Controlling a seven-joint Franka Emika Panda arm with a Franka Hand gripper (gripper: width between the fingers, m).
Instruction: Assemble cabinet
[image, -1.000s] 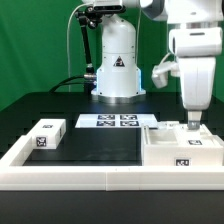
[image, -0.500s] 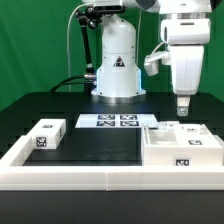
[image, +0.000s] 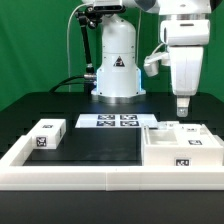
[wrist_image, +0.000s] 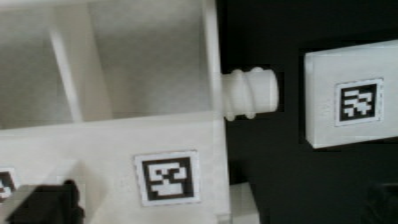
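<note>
The cabinet (image: 180, 150), a large white box with square tags, stands at the exterior view's right, inside the border rail. My gripper (image: 182, 108) hangs just above its far side, holding nothing. In the wrist view the cabinet (wrist_image: 107, 110) fills most of the frame, with a tag on its face and a ribbed white peg (wrist_image: 251, 92) sticking out of its side. My gripper (wrist_image: 214, 203) is open, its dark fingers (wrist_image: 50, 203) at the frame edge. A white tagged block (wrist_image: 352, 98) lies just beyond the peg. A second small tagged block (image: 46, 135) sits at the exterior view's left.
The marker board (image: 113, 121) lies flat on the black table in front of the robot base (image: 117, 70). The long low white border rail (image: 90, 172) runs along the front and up the exterior view's left side.
My gripper has risen from down at the cabinet's far side to a little above it and shifted slightly to the exterior view's left. No part has moved.
</note>
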